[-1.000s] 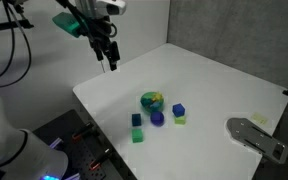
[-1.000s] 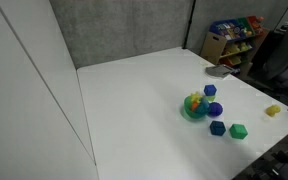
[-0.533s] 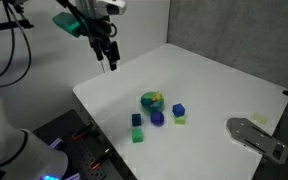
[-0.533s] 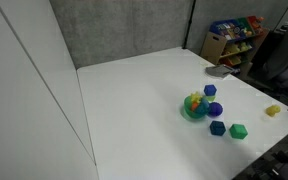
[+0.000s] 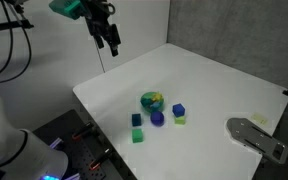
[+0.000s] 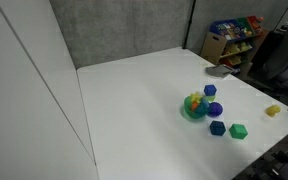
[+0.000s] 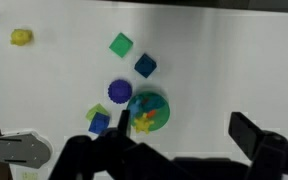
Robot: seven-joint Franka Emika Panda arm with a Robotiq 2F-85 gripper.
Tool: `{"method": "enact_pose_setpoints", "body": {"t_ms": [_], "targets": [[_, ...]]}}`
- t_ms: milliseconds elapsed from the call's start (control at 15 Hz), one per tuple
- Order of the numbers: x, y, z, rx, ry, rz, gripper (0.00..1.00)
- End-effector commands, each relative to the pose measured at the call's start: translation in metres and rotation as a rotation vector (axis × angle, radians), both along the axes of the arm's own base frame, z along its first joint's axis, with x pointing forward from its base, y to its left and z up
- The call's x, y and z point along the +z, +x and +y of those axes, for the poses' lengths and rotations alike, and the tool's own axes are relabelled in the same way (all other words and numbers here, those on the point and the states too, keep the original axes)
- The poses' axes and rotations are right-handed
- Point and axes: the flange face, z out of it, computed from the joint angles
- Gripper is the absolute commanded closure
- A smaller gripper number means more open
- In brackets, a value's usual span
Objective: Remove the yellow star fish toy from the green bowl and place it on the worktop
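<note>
Now, step in hand: approach to the star; not yet begun in earnest.
Fingers: the fingers (image 5: 113,42) hang high at the upper left of the frame, well apart from the bowl (image 5: 152,101). The wrist view shows them spread apart and holding nothing.
Star location: the star (image 7: 142,121) sits inside the bowl, toward its lower-left rim in the wrist view. The bowl stands on the bench (image 5: 214,80) near frame centre.
Method advised: centre over the star rather than the bowl, descend straight, and keep both fingers inside the rim. Close on two opposite notches and lift clear before moving sideways.
Neighbours: the purple ball (image 7: 120,91) lies just beside the bowl at upper left and the blue block (image 7: 100,124) is near at left. The set-down is best made on bare bench away from both.
Pointing: the arm directions are too small to resolve.
Long axis: judged none, since a star is much the same every way, so wrist turn matters little.
</note>
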Motion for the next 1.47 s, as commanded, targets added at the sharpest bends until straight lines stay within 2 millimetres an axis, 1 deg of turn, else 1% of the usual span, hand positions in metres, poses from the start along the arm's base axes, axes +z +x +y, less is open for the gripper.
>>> {"method": "enact_pose_setpoints", "body": {"t_ms": [0,133,267,333,533,733,1000,1200,1267,1400], "targets": [[0.028,0.023,0.001,-0.016,0.007,-0.015,0.00],[0.036,0.040,-0.002,-0.014,0.016,-0.023,0.00],[0.035,0.056,-0.005,-0.017,0.023,-0.011,0.00],[0.031,0.064,-0.005,-0.018,0.022,0.001,0.00],[0.013,0.087,-0.009,-0.021,0.022,0.039,0.00],[-0.012,0.112,-0.014,-0.028,0.009,0.070,0.00],[-0.048,0.142,-0.027,-0.058,-0.013,0.092,0.00],[-0.064,0.154,-0.031,-0.063,-0.022,0.102,0.00],[-0.067,0.142,-0.028,-0.049,-0.001,0.110,0.00],[-0.074,0.145,-0.029,-0.049,-0.002,0.124,0.00]]}}
